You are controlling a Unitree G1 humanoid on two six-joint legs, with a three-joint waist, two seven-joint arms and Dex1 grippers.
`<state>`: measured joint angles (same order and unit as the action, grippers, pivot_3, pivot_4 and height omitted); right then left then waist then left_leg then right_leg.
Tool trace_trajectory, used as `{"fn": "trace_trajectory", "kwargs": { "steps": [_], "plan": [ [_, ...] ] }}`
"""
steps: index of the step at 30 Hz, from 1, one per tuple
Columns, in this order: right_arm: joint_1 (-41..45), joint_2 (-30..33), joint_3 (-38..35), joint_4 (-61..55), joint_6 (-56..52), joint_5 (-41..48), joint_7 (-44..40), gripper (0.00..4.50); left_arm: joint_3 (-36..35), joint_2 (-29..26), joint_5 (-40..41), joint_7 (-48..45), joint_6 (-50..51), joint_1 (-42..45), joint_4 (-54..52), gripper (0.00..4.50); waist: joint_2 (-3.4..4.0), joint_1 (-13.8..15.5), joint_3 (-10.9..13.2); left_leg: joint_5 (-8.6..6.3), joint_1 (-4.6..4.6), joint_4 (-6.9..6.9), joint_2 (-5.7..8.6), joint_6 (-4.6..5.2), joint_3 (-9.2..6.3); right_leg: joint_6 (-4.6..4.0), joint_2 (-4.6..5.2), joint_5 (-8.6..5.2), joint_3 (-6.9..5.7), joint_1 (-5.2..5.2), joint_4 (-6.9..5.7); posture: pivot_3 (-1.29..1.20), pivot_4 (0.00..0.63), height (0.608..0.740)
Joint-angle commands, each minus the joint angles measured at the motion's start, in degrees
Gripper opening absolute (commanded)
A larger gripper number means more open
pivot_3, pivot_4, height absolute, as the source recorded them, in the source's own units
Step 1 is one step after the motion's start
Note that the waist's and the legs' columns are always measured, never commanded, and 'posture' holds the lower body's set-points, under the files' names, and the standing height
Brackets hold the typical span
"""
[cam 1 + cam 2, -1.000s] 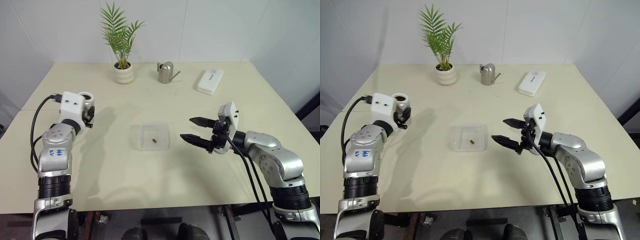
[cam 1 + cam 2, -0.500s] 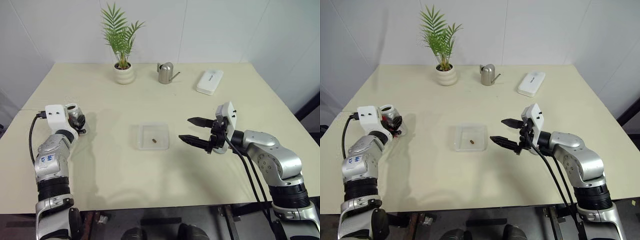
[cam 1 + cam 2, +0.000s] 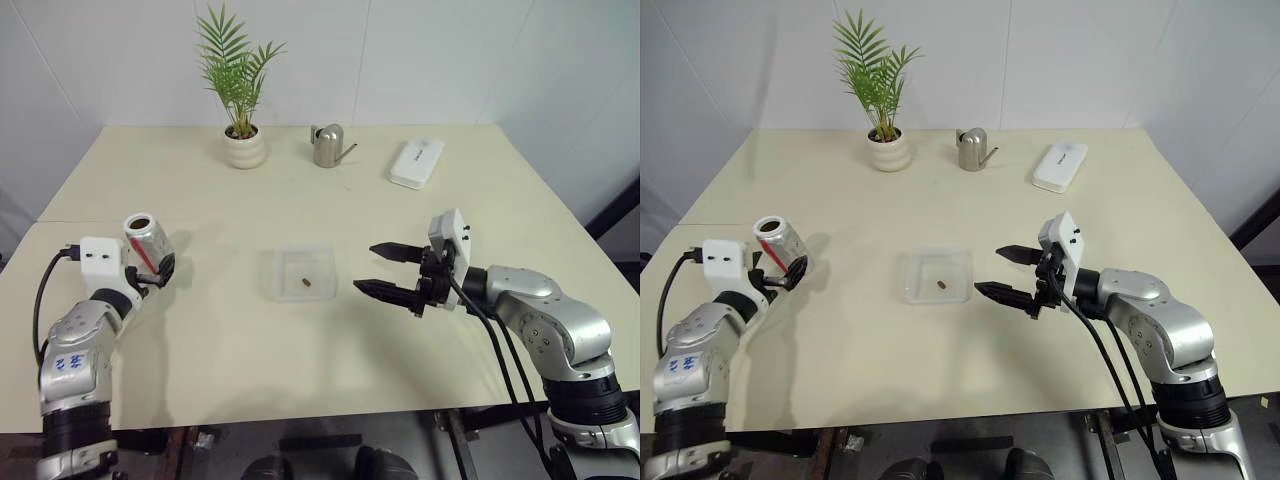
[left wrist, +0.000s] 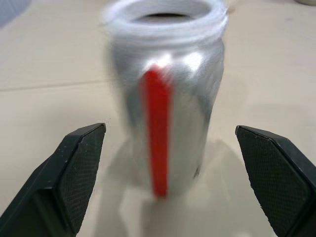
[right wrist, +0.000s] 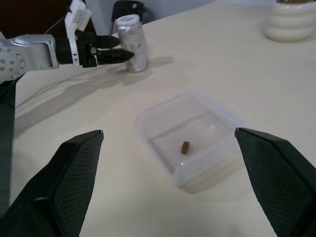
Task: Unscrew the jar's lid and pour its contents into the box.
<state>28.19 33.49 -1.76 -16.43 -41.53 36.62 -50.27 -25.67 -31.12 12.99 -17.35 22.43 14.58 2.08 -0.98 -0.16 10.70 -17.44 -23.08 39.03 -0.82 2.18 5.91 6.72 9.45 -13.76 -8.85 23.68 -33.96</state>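
The jar [image 3: 145,240] stands lidless, mouth open, at the table's [image 3: 230,350] nine o'clock edge, between the spread fingers of the left gripper [image 4: 173,173], which do not touch it. At table centre sits the box [image 3: 305,272] holding one brown pellet [image 3: 307,283]. At its three o'clock, the right gripper [image 3: 385,271] hovers, jaws wide and empty.

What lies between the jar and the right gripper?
The box with one brown pellet in it lies between the jar and the right gripper, clearest in the left eye view.
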Motion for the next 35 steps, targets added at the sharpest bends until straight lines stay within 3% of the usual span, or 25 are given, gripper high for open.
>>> {"fn": "trace_trajectory", "kwargs": {
  "steps": [1,7,11,15,17,23,27,35],
  "plan": [
    [-0.11,0.95,-1.08,-2.47,0.76,1.36,-1.10,4.50,-3.14,-3.56,0.37,-2.33,-1.97,-3.87,-3.07,4.49,0.00,0.01,0.00,-0.02,0.00,0.00,-0.01,0.00,0.01,0.00,0.00,0.00,0.00,0.01,-0.01,0.00,0.150,0.740],
    [0.09,1.83,-1.34,0.19,6.02,-0.50,-5.41,4.50,-6.36,-11.65,2.83,-13.23,-4.78,-13.54,-3.73,4.49,0.01,0.00,0.01,-0.25,-0.01,-0.02,-0.08,-0.03,0.05,-0.04,0.00,-0.02,-0.02,0.08,0.06,0.00,0.150,0.740],
    [-0.45,2.94,-1.39,3.35,13.48,-4.26,-8.10,4.50,-3.18,-14.08,5.73,-23.38,-9.78,-16.42,-11.00,4.49,0.02,0.59,0.01,-0.37,-0.04,-0.02,-0.06,-0.03,0.06,-0.04,0.06,-0.03,-0.04,0.07,0.14,0.00,0.150,0.740],
    [-0.75,4.07,-1.89,7.64,20.36,-7.37,-10.72,4.50,0.74,-14.21,7.66,-30.23,-14.00,-15.10,-14.92,4.49,0.03,0.78,0.02,-0.42,-0.05,-0.02,-0.05,-0.09,0.10,-0.04,0.06,-0.02,-0.03,0.06,0.19,0.00,0.150,0.740],
    [-1.12,6.39,-2.72,9.98,18.52,-6.49,-12.76,4.50,2.00,-13.14,11.07,-34.65,-16.91,-12.99,-15.35,4.49,0.08,0.46,0.05,-0.37,-0.03,-0.03,-0.10,-0.03,0.14,-0.05,-0.03,-0.03,-0.03,0.07,0.16,0.00,0.150,0.740],
    [-2.51,10.49,-4.99,14.44,23.19,-8.59,-15.36,4.50,8.08,-13.74,10.64,-38.10,-17.48,-3.09,-11.46,4.49,0.10,0.11,0.06,-0.32,-0.02,-0.01,-0.08,0.04,0.18,-0.05,-0.04,-0.03,-0.07,0.03,0.14,0.00,0.150,0.740],
    [-4.50,10.99,-7.45,11.30,23.28,-7.64,-14.21,4.50,10.36,-13.83,10.94,-41.24,-18.09,1.85,-7.60,4.49,0.10,-0.03,0.06,-0.29,0.02,-0.02,-0.11,0.03,0.21,-0.05,-0.10,-0.03,-0.05,0.03,0.10,0.00,0.150,0.740],
    [-5.85,9.53,-8.98,4.88,19.13,-3.51,-10.01,4.50,10.26,-12.77,10.58,-41.09,-17.97,0.54,-5.98,4.49,0.11,0.05,0.06,-0.29,0.01,0.00,-0.13,0.03,0.26,-0.05,-0.11,-0.03,-0.04,0.04,0.16,0.00,0.150,0.740]
  ]
}}
